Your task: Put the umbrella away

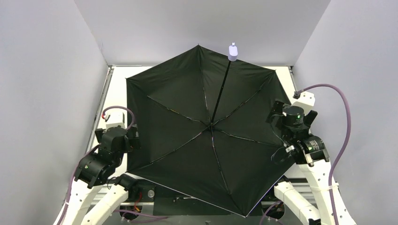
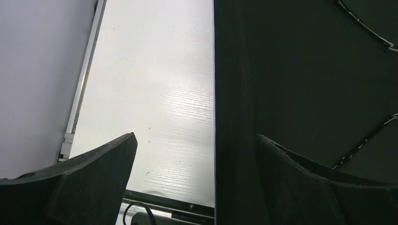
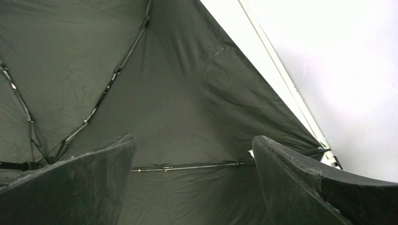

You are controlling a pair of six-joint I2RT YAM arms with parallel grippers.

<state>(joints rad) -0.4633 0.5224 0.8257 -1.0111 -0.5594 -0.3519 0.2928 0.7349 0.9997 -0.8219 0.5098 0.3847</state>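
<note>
1. Nearest the lens, the left arm [image 1: 101,159] and the right arm [image 1: 302,140] are seen flanking the umbrella [image 1: 187,136], one at each side of its near half.
2. The umbrella is found fully open and turned over, black lining upward, and most of the bench [image 2: 155,93] is covered by it.
3. Its black shaft [image 1: 220,91] is seen slanting from the umbrella's centre toward its far rim, and is topped by the lavender knob [image 1: 233,50].
4. Thin ribs [image 3: 105,93] are seen radiating across the lining, and a narrow lavender edge [image 1: 265,194] is shown along the umbrella's near right rim.
5. The left jaws are spread wide with nothing held. The umbrella's left rim is seen running between them, but whether it is touched cannot be told.
6. The right jaws are likewise spread wide and nothing is gripped. Lining and several ribs are seen beyond them at the umbrella's right rim.
7. The bench is white, faintly grained and glossy under the light. It is exposed only left of, right of and behind the umbrella, and is bordered by a pale rail [image 2: 84,79].
8. The umbrella is enclosed on three sides by plain grey walls: left wall [image 1: 47,70], rear wall [image 1: 187,23], right wall [image 1: 356,47].
9. A purple cable [image 1: 346,117] is looped to the right of the umbrella.
</note>
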